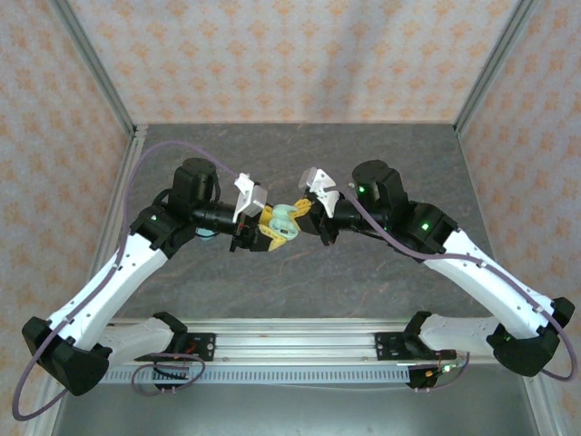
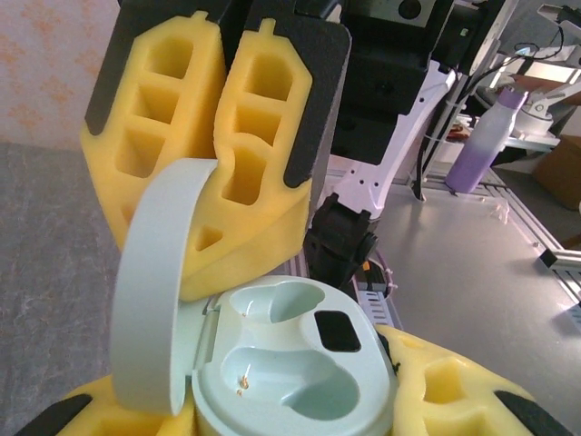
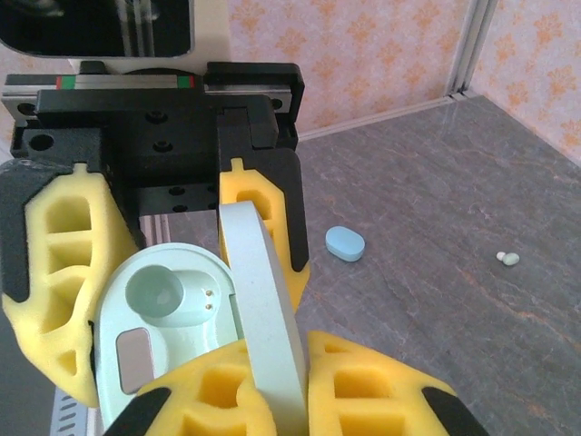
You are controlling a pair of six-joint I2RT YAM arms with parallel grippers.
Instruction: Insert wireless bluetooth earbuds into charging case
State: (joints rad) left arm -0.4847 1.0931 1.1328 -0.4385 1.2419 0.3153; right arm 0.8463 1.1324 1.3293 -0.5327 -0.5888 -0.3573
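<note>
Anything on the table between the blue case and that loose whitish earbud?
No. In the right wrist view, the table is bare between the blue case and the whitish earbud.

No lettering, brand name, number or sign can be read on the open charging case [image 2: 300,363] or anywhere else in these views.
</note>
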